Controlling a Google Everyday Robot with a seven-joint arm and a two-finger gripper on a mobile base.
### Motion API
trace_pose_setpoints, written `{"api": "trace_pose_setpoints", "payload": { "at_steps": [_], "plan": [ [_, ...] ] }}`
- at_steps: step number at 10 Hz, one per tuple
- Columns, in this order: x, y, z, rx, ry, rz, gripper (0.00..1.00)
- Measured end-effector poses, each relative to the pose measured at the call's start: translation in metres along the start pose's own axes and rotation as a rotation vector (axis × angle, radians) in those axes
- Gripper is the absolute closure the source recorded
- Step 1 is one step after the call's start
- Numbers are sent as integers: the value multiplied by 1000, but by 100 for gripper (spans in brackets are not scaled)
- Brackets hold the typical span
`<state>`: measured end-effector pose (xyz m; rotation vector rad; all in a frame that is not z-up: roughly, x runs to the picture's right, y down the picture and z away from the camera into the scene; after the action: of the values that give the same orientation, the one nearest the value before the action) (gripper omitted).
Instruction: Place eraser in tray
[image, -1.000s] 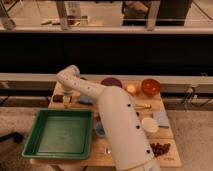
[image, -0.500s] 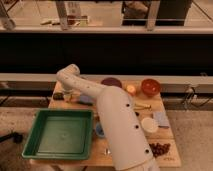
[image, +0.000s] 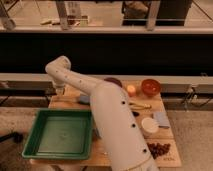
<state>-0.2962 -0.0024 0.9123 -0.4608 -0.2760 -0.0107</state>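
Observation:
The green tray (image: 62, 134) sits at the front left of the wooden table and holds nothing. My white arm reaches from the lower right across the table to its far left corner. My gripper (image: 59, 91) points down there, just beyond the tray's far rim. The dark eraser does not show; the arm or the gripper may hide it.
An orange bowl (image: 151, 86), a dark bowl (image: 114, 81) and an orange fruit (image: 131, 90) stand at the back. A white cup (image: 149, 125), a light blue block (image: 161, 119), a yellow item (image: 140, 105) and a dark brown heap (image: 159, 148) lie on the right.
The arm's upper joint and the gripper have moved slightly up and to the left. The dark eraser has left its place on the table; the tray and the other objects have not moved.

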Motion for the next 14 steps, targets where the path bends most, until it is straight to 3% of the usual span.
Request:
{"api": "trace_pose_setpoints", "payload": {
  "at_steps": [6, 8, 10, 12, 14],
  "plan": [
    [-24, 88, -65, 104, 42, 18, 100],
    [-22, 122, -99, 148, 77, 47, 100],
    [-8, 155, -123, 163, 83, 81, 100],
    [14, 179, -129, 150, 65, 142, 100],
    [27, 193, -109, 124, 29, 194, 100]
  ]
}}
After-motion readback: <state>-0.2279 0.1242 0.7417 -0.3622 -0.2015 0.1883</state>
